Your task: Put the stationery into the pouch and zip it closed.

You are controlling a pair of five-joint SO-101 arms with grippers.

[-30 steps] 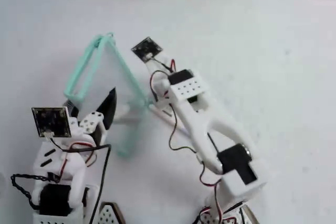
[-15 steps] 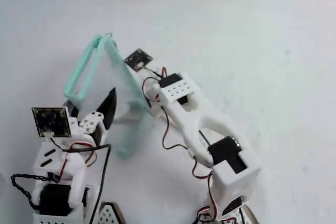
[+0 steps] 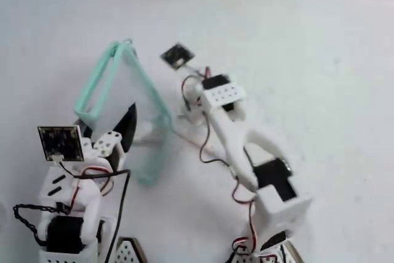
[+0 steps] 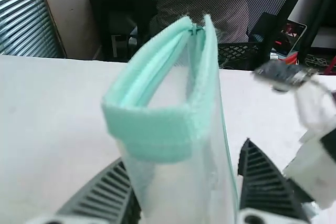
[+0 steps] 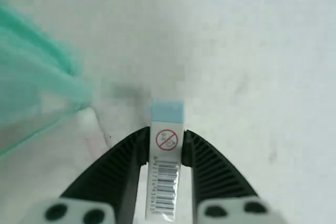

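Left pincer (image 4: 185,156) clamps the lower part of the pouch (image 4: 157,129), jaws on either side of it, propping it up off the surface (image 3: 320,60) with the teal-rimmed mouth (image 4: 173,61) gaping open. Right pincer (image 5: 167,136) is narrow and pinches a white stationery stick (image 5: 168,113), pale blue tip poking out past the jaws.

Key relation: the stick sits just beside the pouch, not touching. The teal rim (image 5: 42,80) lies off to the side of the right pincer, toward the left arm. The stick's long axis runs straight out along the jaws, pointing past the pouch edge rather than into the mouth. The right arm carries the stick, so the next move is likely its own: swing toward the mouth and aim the tip in.
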